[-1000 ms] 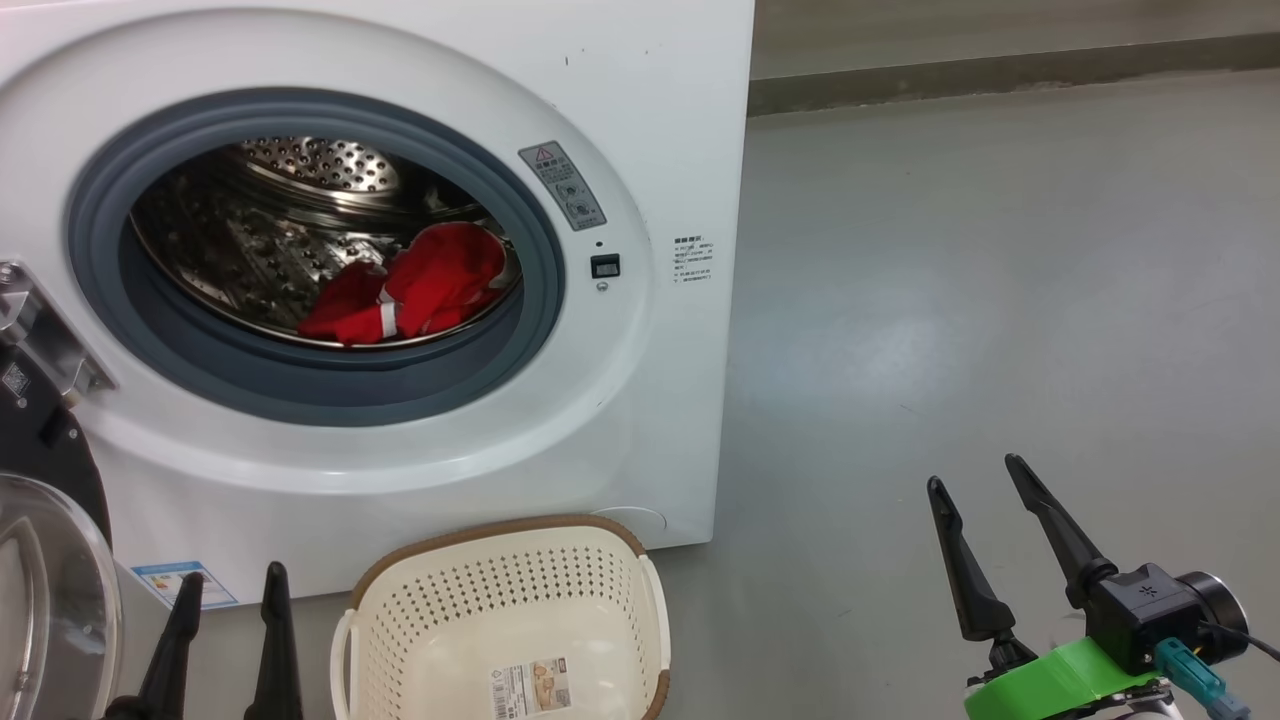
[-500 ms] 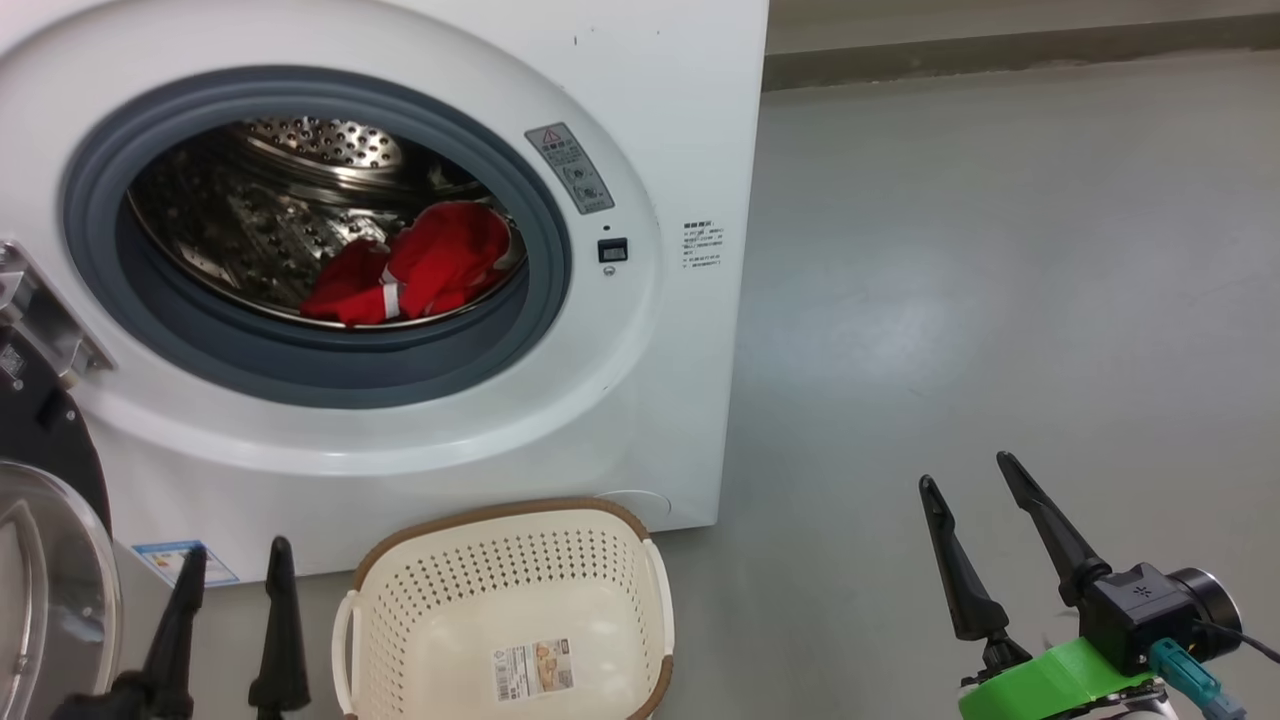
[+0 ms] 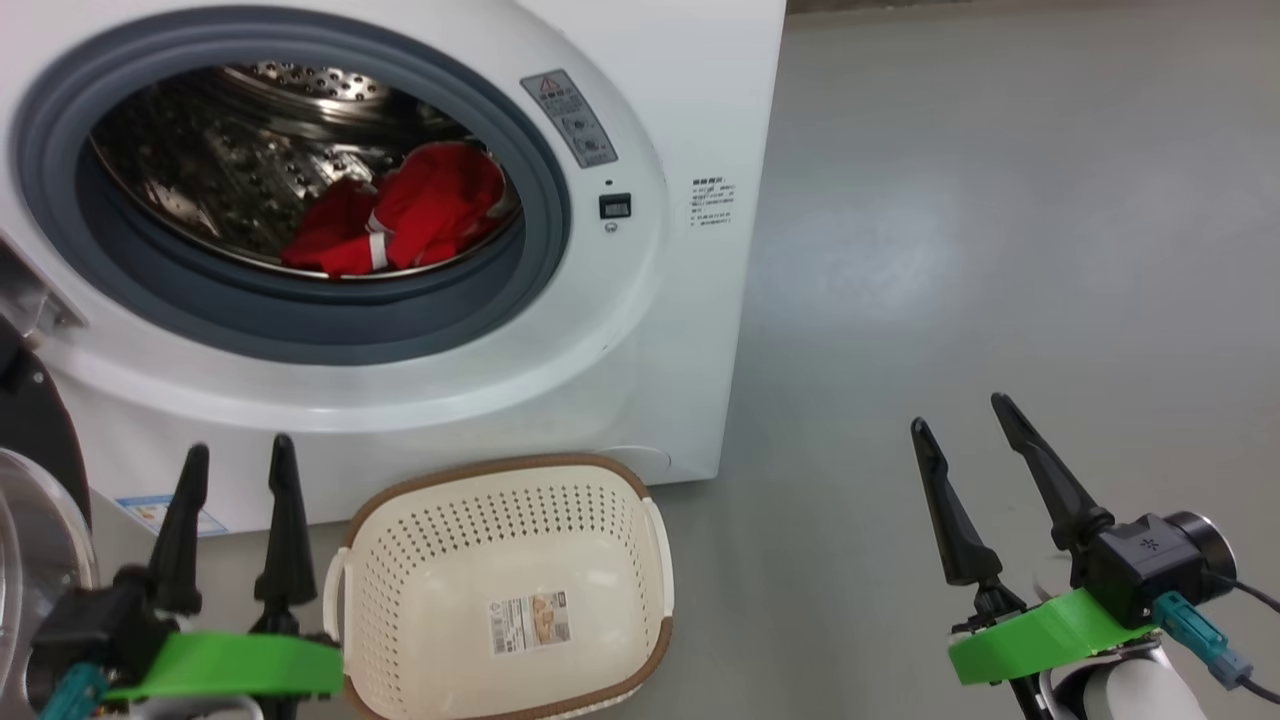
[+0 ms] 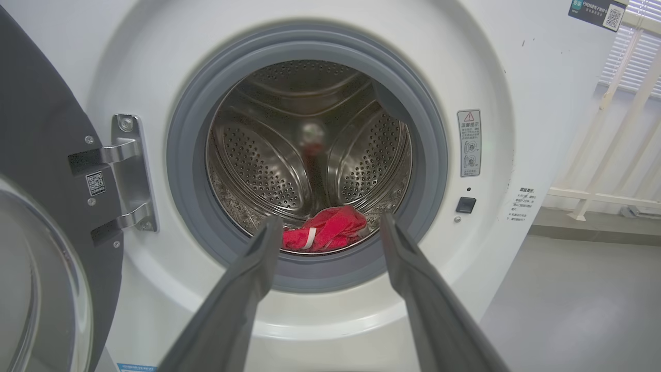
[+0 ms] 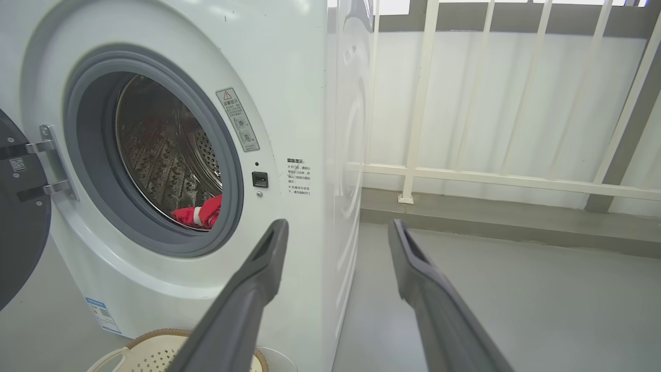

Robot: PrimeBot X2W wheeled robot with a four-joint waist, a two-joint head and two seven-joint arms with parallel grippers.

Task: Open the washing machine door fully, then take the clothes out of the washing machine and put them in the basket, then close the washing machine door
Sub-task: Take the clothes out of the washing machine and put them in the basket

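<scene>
The white washing machine point(image 3: 660, 330) stands with its mouth uncovered. Its door point(image 4: 36, 129) is swung out to the left, and the glass bowl point(image 3: 30, 540) shows at the edge of the head view. Red clothes point(image 3: 400, 215) with white trim lie low in the steel drum point(image 4: 325, 235), also seen past the grey ring point(image 5: 199, 216). The cream basket point(image 3: 500, 520) sits on the floor under the mouth, with nothing in it. My left gripper point(image 3: 240, 447) is open beside the basket, pointing at the drum point(image 4: 329, 221). My right gripper point(image 3: 959, 412) is open over bare floor, right of the machine point(image 5: 336, 225).
Grey floor point(image 3: 1000, 250) stretches to the right of the machine. A white railing point(image 5: 465, 175) runs along the wall behind it. The door's metal hinge point(image 4: 129, 173) juts out on the left of the mouth. A blue label sticker point(image 3: 150, 515) sits low on the front.
The head camera has tipped down, so the whole picture slid upward. My left gripper has risen further into view, its green mount now showing. Both grippers stay open.
</scene>
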